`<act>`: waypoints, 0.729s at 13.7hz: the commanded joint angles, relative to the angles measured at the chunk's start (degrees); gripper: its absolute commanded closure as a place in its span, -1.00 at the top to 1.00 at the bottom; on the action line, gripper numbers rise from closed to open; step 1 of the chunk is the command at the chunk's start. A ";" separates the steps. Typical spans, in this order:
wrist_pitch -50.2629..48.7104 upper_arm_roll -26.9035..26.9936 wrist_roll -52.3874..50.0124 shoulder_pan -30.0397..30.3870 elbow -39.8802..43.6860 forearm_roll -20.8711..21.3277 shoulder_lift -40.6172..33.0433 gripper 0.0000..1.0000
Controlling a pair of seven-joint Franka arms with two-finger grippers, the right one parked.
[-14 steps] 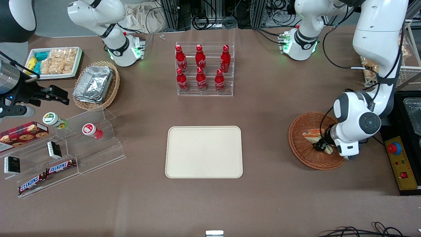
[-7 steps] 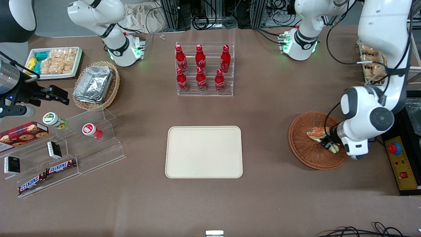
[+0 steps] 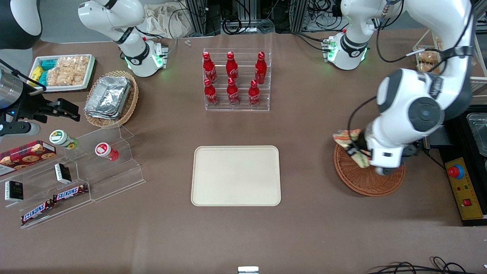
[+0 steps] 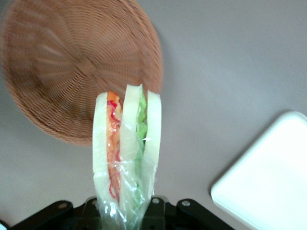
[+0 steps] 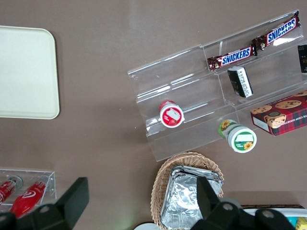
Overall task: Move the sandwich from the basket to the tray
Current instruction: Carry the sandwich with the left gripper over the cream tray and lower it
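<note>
Wrapped sandwich (image 3: 347, 141) (image 4: 127, 153) hanging above the reddish wicker basket (image 3: 365, 179) (image 4: 72, 62), off its weave, over the rim nearest the tray (image 3: 236, 176) (image 4: 268, 177). Clamped at its base by the tool (image 3: 359, 150) (image 4: 125, 211), fingers closed on the wrap. Elsewhere on the bench (image 3: 304, 125), Coca-Cola bottles (image 3: 232, 78) and Snickers bars (image 3: 53, 201) (image 5: 254, 43).

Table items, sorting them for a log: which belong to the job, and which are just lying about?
Job: sandwich held in the gripper above the basket; tray.

Lying about: cola bottles, Snickers bars, foil containers, cookie box.
</note>
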 commanded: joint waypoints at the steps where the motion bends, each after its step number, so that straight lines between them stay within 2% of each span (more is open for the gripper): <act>1: -0.35 -6.68 0.16 -0.26 1.78 1.19 2.49 -1.00; 3: 2.54 -9.59 0.95 -3.84 2.84 7.32 6.00 -1.00; 7: 18.69 -9.43 1.39 -9.57 2.75 9.54 13.64 -1.00; 8: 21.16 -9.43 1.39 -10.19 2.75 11.20 14.97 -1.00; 10: 24.33 -9.43 1.57 -10.28 2.84 17.07 18.39 -1.00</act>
